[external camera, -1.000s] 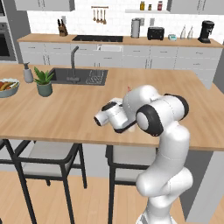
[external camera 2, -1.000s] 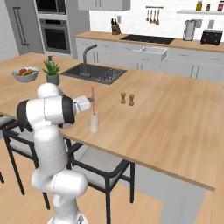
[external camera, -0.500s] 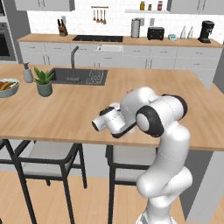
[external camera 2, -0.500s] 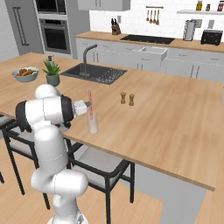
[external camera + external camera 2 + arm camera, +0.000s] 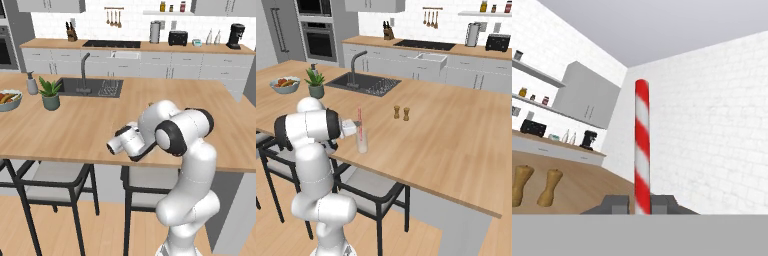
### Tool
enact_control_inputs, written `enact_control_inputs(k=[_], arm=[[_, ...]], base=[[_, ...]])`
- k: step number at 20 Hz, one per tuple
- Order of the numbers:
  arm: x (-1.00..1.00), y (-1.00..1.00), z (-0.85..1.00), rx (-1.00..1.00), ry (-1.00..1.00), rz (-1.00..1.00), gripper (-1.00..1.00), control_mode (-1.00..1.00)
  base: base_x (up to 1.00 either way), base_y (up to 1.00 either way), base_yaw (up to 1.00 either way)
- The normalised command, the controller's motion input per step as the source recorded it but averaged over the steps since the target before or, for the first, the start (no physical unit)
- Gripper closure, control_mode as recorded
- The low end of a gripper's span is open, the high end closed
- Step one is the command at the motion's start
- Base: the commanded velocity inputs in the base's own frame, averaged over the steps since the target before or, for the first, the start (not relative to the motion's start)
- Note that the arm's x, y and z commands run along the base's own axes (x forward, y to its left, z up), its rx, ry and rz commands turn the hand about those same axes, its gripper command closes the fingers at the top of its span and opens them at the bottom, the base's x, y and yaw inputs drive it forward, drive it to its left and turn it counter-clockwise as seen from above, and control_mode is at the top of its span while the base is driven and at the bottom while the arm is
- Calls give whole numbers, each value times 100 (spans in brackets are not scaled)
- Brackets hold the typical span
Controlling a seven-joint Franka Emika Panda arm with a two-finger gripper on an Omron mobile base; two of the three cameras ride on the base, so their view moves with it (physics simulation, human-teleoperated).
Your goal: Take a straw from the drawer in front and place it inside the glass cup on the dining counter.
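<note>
On the dining counter (image 5: 456, 135) at the centre of the right base frame, the gripper (image 5: 358, 123) is slightly open around the red-and-white straw (image 5: 360, 125), which stands upright in the glass cup (image 5: 362, 142) left of centre, near the counter's front edge.

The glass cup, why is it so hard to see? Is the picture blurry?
In the right base view the glass cup is clear, so the wood counter shows through; the picture is slightly soft too. In the hand view the straw looks sharp, its red stripes plain.
</note>
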Motion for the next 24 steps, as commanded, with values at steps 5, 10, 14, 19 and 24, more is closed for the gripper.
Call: enact_control_inputs(k=[5, 10, 14, 19, 24], arm=[[0, 1, -3, 0, -2, 0, -100, -100], [0, 0, 3, 0, -8, 0, -100, -100], [0, 3, 14, 0, -10, 0, -100, -100], [0, 4, 15, 1, -8, 0, -100, -100], [0, 15, 38, 4, -12, 0, -100, -100]], base=[[0, 0, 0], [0, 0, 0], [0, 0, 0], [0, 0, 0], [0, 0, 0]])
